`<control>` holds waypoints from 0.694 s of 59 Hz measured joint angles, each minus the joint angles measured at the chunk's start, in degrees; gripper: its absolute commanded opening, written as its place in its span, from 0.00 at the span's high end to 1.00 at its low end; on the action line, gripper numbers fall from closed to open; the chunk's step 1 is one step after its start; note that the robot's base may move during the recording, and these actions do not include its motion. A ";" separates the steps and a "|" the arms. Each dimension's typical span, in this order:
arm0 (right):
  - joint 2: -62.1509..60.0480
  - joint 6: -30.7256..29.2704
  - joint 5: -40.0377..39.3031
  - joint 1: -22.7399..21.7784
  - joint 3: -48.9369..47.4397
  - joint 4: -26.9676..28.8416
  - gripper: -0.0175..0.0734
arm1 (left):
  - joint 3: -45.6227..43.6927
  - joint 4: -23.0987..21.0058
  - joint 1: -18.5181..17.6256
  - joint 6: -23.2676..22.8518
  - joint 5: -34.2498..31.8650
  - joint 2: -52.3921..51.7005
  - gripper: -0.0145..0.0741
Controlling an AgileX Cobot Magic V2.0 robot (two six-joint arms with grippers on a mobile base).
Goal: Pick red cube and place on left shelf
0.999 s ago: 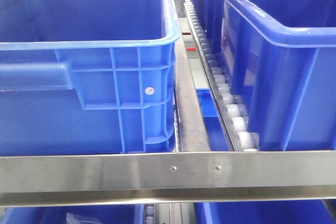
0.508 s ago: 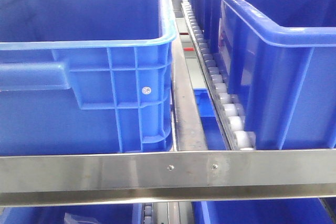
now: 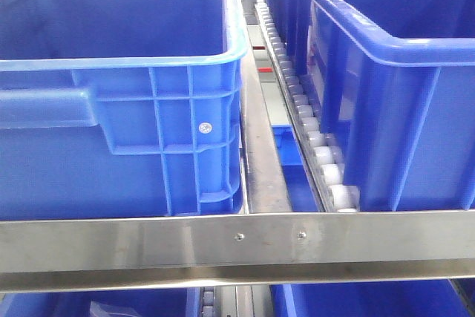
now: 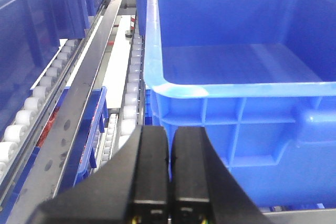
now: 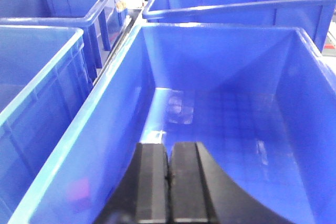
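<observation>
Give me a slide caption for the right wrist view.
Closed, empty right claw poised over an empty blue crate on the shelf.

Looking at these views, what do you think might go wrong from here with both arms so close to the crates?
1. Both the left gripper and the right gripper are shut with no red cube in sight, so nothing may be held to place.
2. The right gripper hangs over a blue crate; dropping lower could strike its rim.
3. The left gripper sits near the roller track and could catch it.

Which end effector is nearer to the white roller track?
Left. The left end effector is beside the white roller track; the right end effector is over a blue crate, no rollers in view.
</observation>
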 measured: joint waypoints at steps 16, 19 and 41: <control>0.00 0.00 0.25 0.00 0.12 0.13 0.75 | 0.00 0.00 0.00 0.00 0.00 0.00 0.72; -0.59 0.00 0.25 0.00 0.48 0.26 0.75 | 0.00 0.00 0.00 0.00 0.00 0.00 0.72; -20.92 0.00 0.36 -4.73 17.00 0.39 0.75 | 0.00 0.00 0.00 0.00 0.00 0.00 0.72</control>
